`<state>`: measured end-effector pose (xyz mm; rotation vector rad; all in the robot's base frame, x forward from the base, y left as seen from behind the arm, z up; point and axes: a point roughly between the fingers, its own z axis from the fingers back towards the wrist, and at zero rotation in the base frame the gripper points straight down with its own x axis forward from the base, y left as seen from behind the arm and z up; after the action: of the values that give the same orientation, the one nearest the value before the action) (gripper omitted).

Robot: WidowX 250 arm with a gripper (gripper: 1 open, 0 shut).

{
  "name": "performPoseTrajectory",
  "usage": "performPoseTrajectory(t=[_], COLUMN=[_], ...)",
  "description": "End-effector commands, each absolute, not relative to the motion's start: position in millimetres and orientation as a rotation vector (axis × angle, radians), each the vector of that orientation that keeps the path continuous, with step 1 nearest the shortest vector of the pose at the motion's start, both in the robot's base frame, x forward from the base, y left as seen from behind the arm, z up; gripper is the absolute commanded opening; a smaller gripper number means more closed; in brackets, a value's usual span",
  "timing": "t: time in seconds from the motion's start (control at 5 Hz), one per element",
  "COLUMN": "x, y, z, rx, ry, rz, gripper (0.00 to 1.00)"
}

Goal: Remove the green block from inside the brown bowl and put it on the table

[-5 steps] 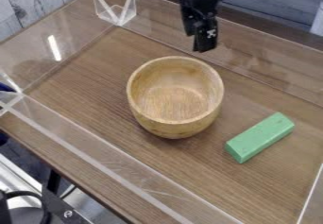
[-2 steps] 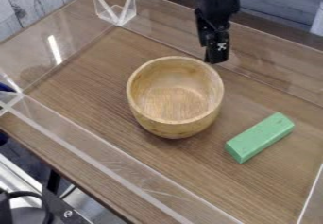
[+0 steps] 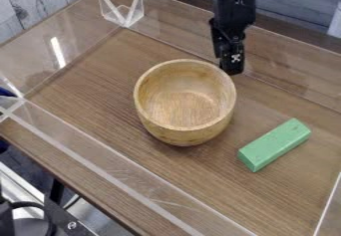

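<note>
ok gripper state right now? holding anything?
Gripper: closed, holding nothing, above the table behind the brown bowl. Green block lies on the table, outside the bowl.

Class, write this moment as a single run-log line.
claw: closed, holding nothing, above table behind bowl | green block: on table, right of brown bowl | bowl: nothing inside

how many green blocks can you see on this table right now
1. The green block lies flat on the table near the right edge, beside the bowl and outside it. The bowl looks empty inside, so none seems hidden there.
</note>
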<state>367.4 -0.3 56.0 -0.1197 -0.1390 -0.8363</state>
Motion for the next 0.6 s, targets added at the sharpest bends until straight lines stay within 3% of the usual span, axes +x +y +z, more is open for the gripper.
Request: performPoseTrajectory(t=[0.0,0.4], x=[373.8,373.6], y=[-5.7,-11.9], z=[68.4,61.0], rx=[-0.107,-0.123], ry=[-0.184,-0.178], rz=[-0.861,-0.887], gripper=[1.00,1.00])
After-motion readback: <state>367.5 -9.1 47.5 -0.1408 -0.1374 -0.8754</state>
